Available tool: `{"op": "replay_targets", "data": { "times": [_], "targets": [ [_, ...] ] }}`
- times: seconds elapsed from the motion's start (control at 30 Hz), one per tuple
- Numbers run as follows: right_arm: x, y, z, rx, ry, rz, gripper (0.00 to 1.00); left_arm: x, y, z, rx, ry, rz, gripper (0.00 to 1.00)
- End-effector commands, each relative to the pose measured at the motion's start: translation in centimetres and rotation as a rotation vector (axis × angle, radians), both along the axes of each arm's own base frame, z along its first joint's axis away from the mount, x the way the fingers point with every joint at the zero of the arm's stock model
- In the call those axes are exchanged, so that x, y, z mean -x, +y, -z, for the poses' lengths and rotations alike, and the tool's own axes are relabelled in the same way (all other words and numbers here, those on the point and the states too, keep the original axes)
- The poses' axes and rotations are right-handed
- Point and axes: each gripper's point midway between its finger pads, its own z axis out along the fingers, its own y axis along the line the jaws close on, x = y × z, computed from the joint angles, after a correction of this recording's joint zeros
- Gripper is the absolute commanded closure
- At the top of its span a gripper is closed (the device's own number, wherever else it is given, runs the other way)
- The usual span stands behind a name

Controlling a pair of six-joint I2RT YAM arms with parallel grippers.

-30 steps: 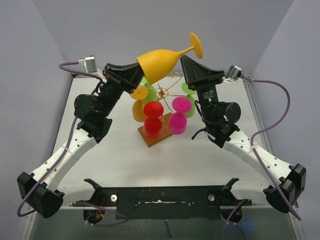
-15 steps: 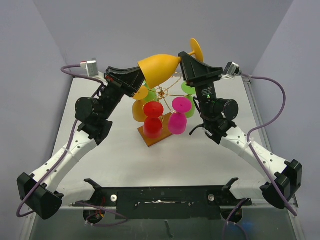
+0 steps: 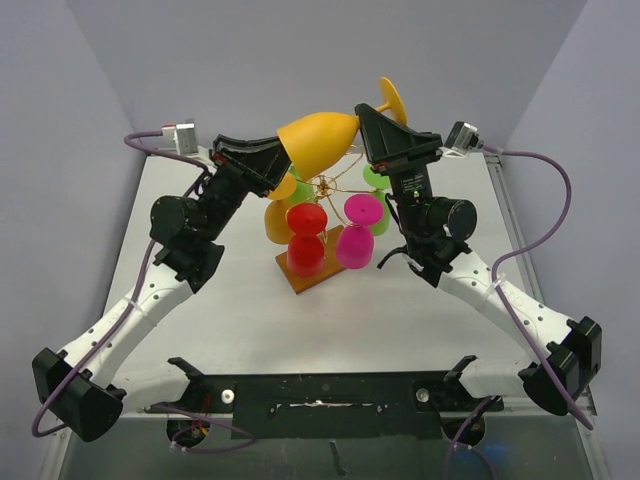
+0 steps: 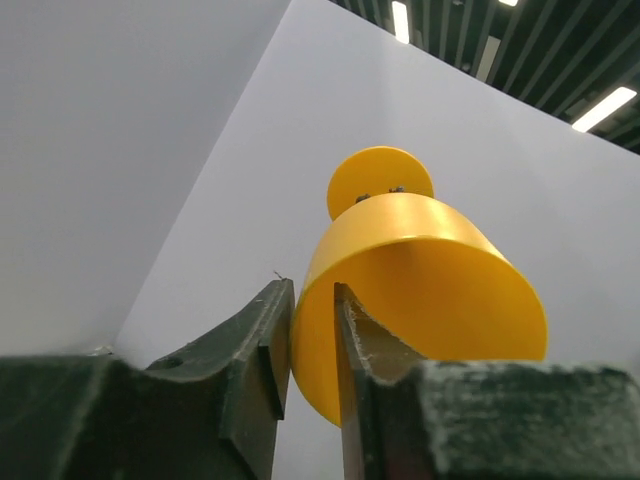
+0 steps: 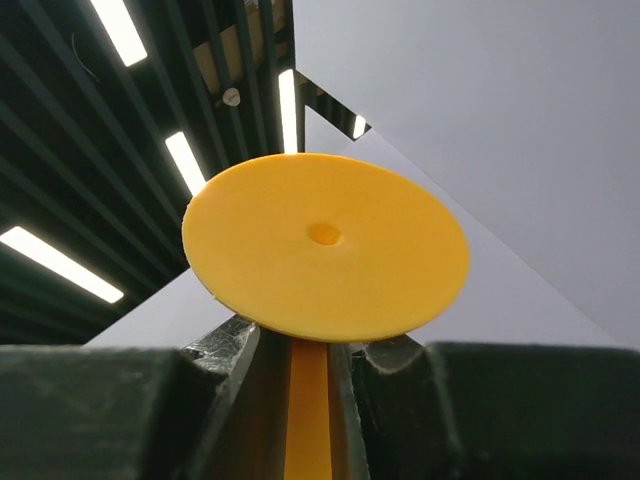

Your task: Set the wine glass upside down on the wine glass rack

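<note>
A yellow wine glass (image 3: pixel 318 140) lies almost level in the air above the wine glass rack (image 3: pixel 326 186), a gold wire stand on a brown wooden base (image 3: pixel 312 274). My left gripper (image 3: pixel 279 160) is opening around the bowl's rim, one finger inside and one outside; the left wrist view shows the bowl (image 4: pixel 420 290) between my left gripper's (image 4: pixel 312 295) fingers. My right gripper (image 3: pixel 372 112) is shut on the stem just below the round foot (image 3: pixel 392 100). In the right wrist view the foot (image 5: pixel 325 245) sits above my right gripper (image 5: pixel 300 345), with the stem (image 5: pixel 308 410) between its fingers.
The rack holds several upside-down glasses: red (image 3: pixel 306 238), magenta (image 3: pixel 358 232), green (image 3: pixel 378 178) and orange (image 3: pixel 279 208). It stands mid-table between both arms. Grey walls close the back and sides. A black bar (image 3: pixel 320 388) runs along the near edge.
My right gripper has shut on the glass stem. The glass has swung slightly more level in the left gripper.
</note>
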Motion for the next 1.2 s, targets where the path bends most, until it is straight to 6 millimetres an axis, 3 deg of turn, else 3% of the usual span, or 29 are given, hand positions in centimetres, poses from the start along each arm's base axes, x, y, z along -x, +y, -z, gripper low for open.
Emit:
{"op": "replay_targets", "data": {
  "times": [0.0,0.27,0.4,0.6,0.8,0.93,1.17],
  "targets": [
    [2.3,-2.8,-3.5,-0.008,-0.134,0.114,0.97,2.1,1.6,-2.8,0.031,-0.070,-0.029,0.75],
    [3.8,-4.3,-3.6,0.275,-0.262,0.388,1.00,1.0,2.8,-1.8,-0.051,0.014,-0.139,0.51],
    [4.1,-4.6,-2.5,0.530,-0.326,0.534,1.00,1.1,2.6,-2.1,-0.092,0.040,-0.133,0.49],
    [3.3,-8.8,-0.6,0.823,-0.277,0.823,1.00,1.4,-0.6,-3.0,-0.145,0.045,0.031,0.49],
    [3.2,-11.0,1.1,1.063,-0.288,0.973,1.00,1.6,-3.7,-4.1,-0.126,0.050,0.199,0.49],
    [3.0,-11.3,3.2,1.242,-0.336,1.022,1.00,2.5,-5.8,-5.0,-0.096,0.046,0.292,0.49],
    [2.9,-10.9,5.3,1.410,-0.426,1.042,1.00,3.2,-10.4,-3.8,-0.100,0.118,0.416,0.49]
  ]
}}
